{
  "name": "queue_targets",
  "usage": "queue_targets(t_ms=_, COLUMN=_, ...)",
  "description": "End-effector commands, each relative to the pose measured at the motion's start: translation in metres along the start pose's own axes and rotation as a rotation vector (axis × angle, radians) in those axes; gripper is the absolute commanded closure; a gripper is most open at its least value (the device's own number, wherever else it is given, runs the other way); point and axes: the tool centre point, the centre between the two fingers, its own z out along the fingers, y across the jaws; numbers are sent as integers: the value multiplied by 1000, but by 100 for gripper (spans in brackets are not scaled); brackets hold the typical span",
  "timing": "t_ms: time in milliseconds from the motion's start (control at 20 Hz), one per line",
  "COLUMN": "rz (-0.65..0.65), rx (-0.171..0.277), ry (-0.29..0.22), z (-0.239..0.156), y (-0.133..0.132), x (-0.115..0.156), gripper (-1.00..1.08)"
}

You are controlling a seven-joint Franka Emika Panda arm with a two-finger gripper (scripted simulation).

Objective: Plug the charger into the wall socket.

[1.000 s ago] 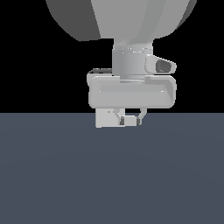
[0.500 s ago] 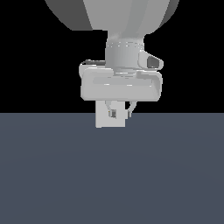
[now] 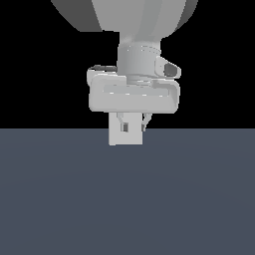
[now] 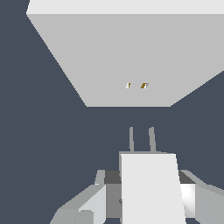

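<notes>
My gripper [image 4: 148, 201] is closed on the charger [image 4: 151, 188]; its two prongs [image 4: 141, 139] point at the wall socket [image 4: 127, 57], near but apart; the socket's two dots [image 4: 136, 85] sit roughly in line with the prongs.

A plain dark slate-blue table [image 3: 124, 199] fills the lower half of the exterior view, flat and without markings, meeting a black background at a straight horizon. In the wrist view the same surface [image 4: 48, 131] carries the wall socket [image 4: 127, 57], a thin white square plate standing upright on it, with two tiny dots near its centre.
</notes>
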Motion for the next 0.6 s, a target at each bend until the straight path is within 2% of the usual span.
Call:
queue_targets(t_ms=0, rz=-2, rx=0, ry=0, z=0, y=0, x=0, gripper=108)
queue_targets(t_ms=550, rz=-1, rx=0, ry=-1, z=6, y=0, x=18, gripper=108)
